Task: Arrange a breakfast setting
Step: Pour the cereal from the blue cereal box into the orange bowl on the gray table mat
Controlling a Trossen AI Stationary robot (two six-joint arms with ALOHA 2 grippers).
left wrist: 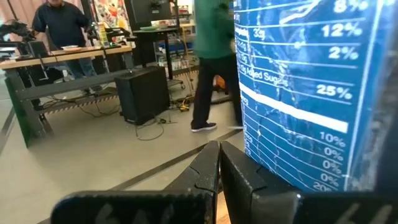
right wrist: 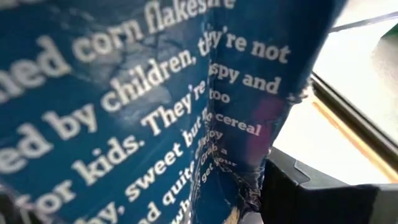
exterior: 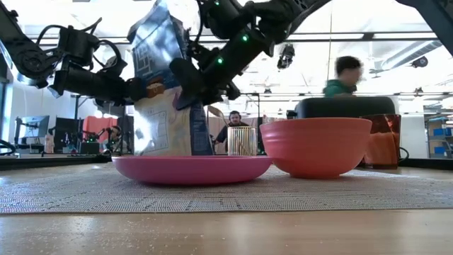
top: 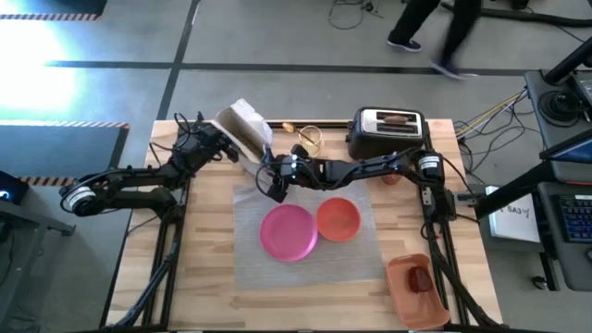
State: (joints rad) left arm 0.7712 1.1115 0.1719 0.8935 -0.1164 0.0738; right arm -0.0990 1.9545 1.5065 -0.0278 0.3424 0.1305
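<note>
A blue and white cereal bag (exterior: 166, 99) stands upright behind the round pink plate (top: 289, 231), at the table's far middle (top: 242, 128). My left gripper (exterior: 138, 88) comes from the left and is shut at the bag's left edge. My right gripper (exterior: 190, 83) reaches in from the right and is closing on the bag's right side. The orange bowl (top: 339, 219) sits beside the plate on the grey placemat (top: 370, 254). The brown toast slice (top: 398, 117) sticks out of the toaster. The red apple (top: 419, 277) lies in the orange tray. My left gripper meets the bag's left edge (exterior: 146, 91) about halfway up, coming level from the table's left. In the left wrist view the fingers (left wrist: 239, 174) stand together right beside the printed panel (left wrist: 292, 106); the pinched spot itself is hidden. My right gripper closes on the bag's right side (exterior: 185, 78) from the table's right, slanting down. In the right wrist view a crumpled, torn edge (right wrist: 249, 180) runs down beside one finger (right wrist: 311, 186). The bag fills that view and hides the other finger.
The black-and-silver toaster (top: 388, 131) stands at the far right. A clear glass (top: 310, 139) stands beside it. A small orange cup (top: 390, 177) sits under my right arm. The orange tray (top: 407, 305) is at the near right. People move in the room beyond.
</note>
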